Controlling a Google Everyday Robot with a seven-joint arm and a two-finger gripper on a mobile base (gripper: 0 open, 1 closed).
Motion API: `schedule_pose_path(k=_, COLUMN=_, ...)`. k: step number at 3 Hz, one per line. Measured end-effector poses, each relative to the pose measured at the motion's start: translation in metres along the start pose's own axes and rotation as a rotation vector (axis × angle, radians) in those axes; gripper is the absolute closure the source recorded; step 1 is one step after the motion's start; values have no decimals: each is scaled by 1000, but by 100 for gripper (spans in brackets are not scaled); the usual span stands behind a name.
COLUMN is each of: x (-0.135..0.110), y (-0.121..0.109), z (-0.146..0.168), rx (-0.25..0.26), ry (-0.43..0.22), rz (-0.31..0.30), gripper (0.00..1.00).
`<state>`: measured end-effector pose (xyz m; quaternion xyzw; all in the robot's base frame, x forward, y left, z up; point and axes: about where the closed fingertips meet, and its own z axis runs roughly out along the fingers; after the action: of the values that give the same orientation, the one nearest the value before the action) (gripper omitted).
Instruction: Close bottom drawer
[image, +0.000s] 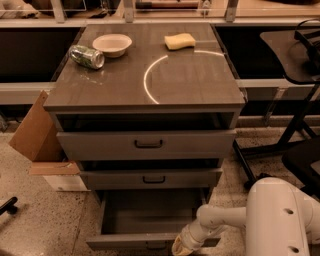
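We see bottom drawer pulled open at 6 o'clock in frame, under middle drawer. Gripper at drawer's 5 o'clock, by front panel's right end; its grip state we cannot tell. Can, bowl, sponge on counter.

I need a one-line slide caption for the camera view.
Bottom drawer stands open below two others; the claw is at its front edge.
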<state>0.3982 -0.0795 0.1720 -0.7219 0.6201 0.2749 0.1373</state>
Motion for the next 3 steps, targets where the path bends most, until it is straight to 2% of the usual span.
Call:
schedule_pose_path(k=1, x=5, y=-4, z=1, rx=19, ry=-1, rz=15, gripper=100)
schedule_pose_path(k=2, x=15, y=-15, z=-4, rx=89, ry=-3, rz=56, gripper=100)
schedule_pose_path(k=3, x=31, y=-33, z=-15, rx=207, ry=-5, rz=120, gripper=100)
